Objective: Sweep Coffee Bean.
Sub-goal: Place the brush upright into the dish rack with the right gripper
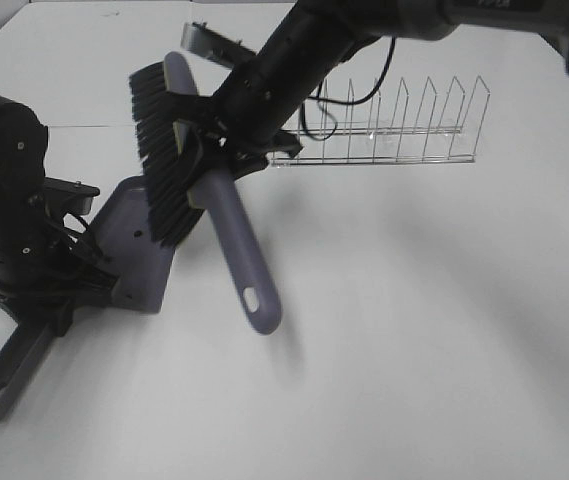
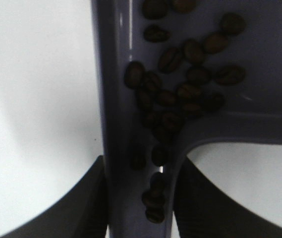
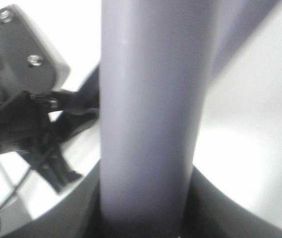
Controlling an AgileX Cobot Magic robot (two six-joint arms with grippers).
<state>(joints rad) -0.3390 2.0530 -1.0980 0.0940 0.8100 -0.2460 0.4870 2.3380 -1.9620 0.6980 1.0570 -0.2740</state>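
Note:
Several coffee beans [image 2: 180,84] lie piled in the back corner of the grey-purple dustpan [image 2: 259,74] and spill down its handle channel. In the exterior high view the dustpan [image 1: 129,255] is at the left and one bean shows as a dark spot. My left gripper [image 1: 56,305] [image 2: 141,203] is shut on the dustpan handle [image 1: 9,380]. My right gripper [image 1: 212,150] [image 3: 148,203] is shut on the lavender brush handle [image 1: 244,270] [image 3: 150,99]. It holds the brush tilted, with the black bristles [image 1: 161,165] over the pan's mouth.
A clear wire-like rack [image 1: 394,130] stands at the back right on the white table [image 1: 414,330]. The left arm's black body [image 1: 9,190] stands at the left edge. Part of the left arm shows in the right wrist view [image 3: 27,99].

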